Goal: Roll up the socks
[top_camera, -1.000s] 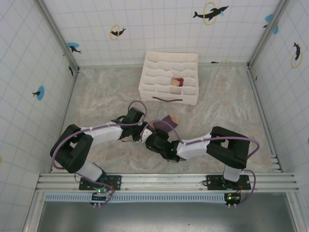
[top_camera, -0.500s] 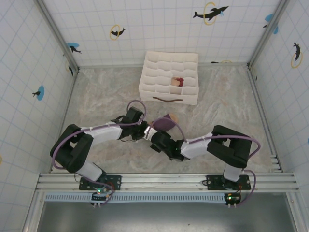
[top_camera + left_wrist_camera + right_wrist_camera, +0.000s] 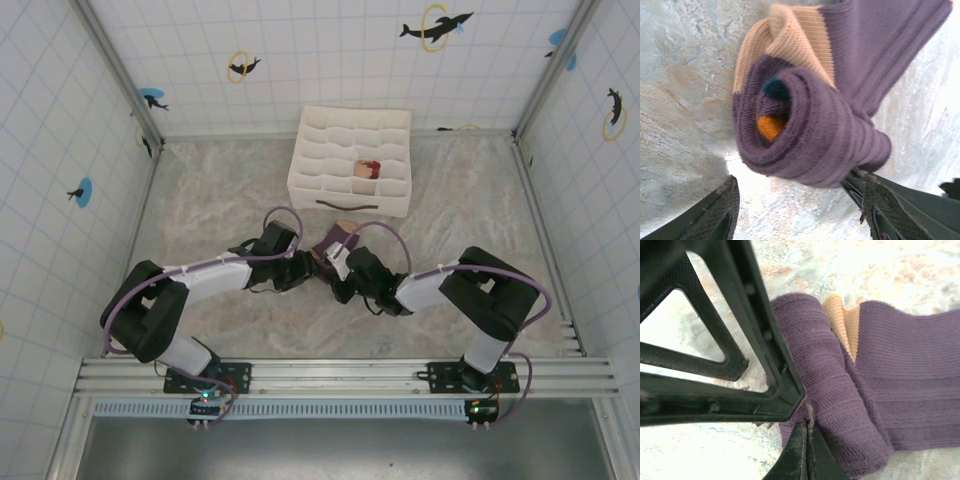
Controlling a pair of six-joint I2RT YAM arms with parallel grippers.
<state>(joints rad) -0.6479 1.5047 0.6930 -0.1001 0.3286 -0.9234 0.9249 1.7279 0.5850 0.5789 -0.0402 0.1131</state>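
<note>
Mid-table, just short of the box [image 3: 300, 190], I have just pinched the right gripper [image 3: 803, 447] on the half-rolled purple sock [image 3: 810, 135], probably to stop it unrolling, with the left gripper [image 3: 800, 212] unclenched astride the roll.

From high over the near edge, our top camera looked down on the whole table [image 3: 200, 200]. Our left wrist camera sat very close to the sock [image 3: 815, 135], facing its rolled end. Our right wrist camera saw that roll's side, equally close. All three shared it.
</note>
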